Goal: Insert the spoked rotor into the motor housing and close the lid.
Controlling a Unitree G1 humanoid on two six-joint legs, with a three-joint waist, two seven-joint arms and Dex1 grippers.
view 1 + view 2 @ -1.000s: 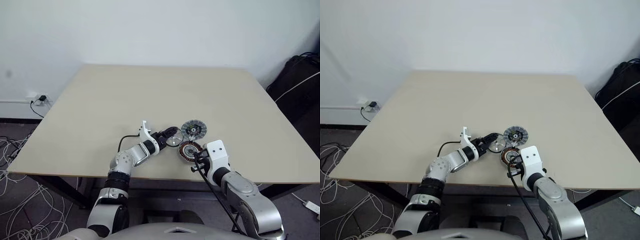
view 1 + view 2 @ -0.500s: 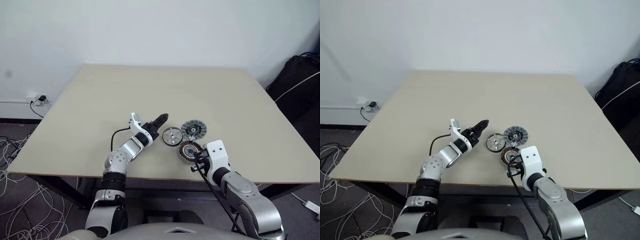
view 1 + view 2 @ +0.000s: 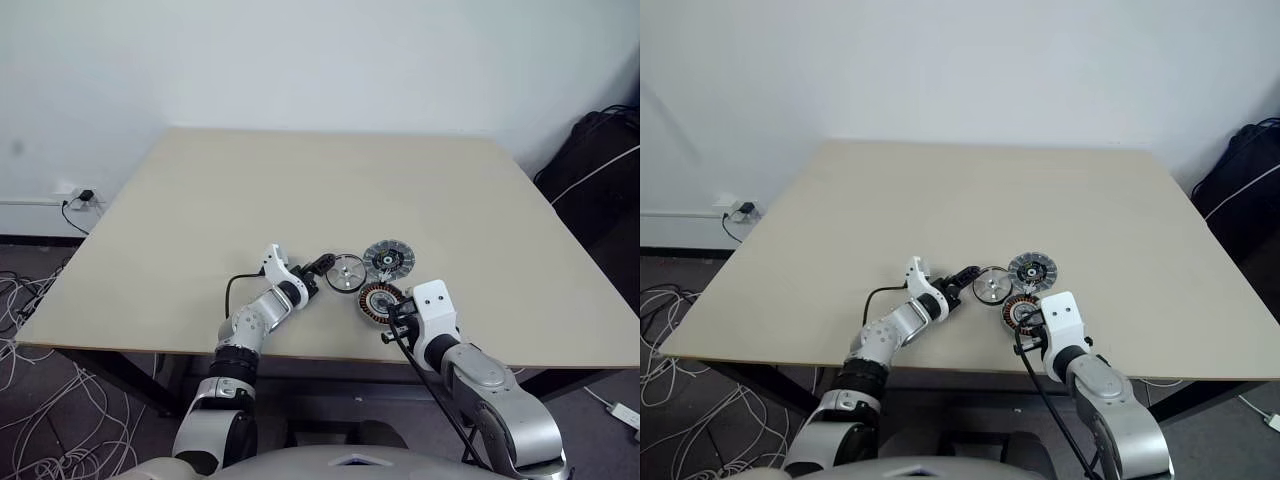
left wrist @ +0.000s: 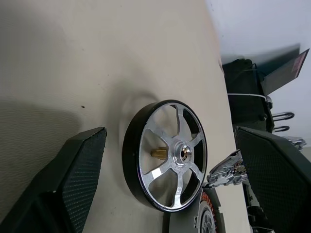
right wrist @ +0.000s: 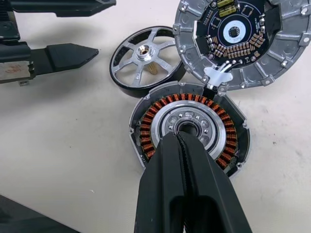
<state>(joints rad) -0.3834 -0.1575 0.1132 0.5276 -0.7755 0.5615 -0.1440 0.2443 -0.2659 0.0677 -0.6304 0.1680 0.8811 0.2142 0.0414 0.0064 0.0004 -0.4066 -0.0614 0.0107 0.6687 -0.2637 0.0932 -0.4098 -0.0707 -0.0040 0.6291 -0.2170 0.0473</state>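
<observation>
The spoked rotor [image 3: 347, 272], a silver wheel with a dark rim, lies flat on the table. It sits just left of the motor housing [image 3: 380, 299] with its copper windings. My left gripper [image 3: 320, 268] is open and low over the table. Its fingers [image 4: 80, 170] spread wide, and the rotor [image 4: 167, 155] lies just ahead of their tips, untouched. My right gripper [image 5: 177, 135] is shut, its tips over the housing's silvery centre [image 5: 189, 124]. The grey ribbed lid [image 5: 233, 39] lies beyond the housing, touching its rim.
The wide beige table [image 3: 330, 190] stretches bare behind the parts, and its front edge runs close below them. A black cable [image 3: 240, 285] loops from the left wrist. Dark bags [image 3: 600, 160] stand on the floor at the far right.
My left gripper drew back from the rotor and rose, then came down again beside the rotor's left. The rotor stayed on the table. The right arm has not moved.
</observation>
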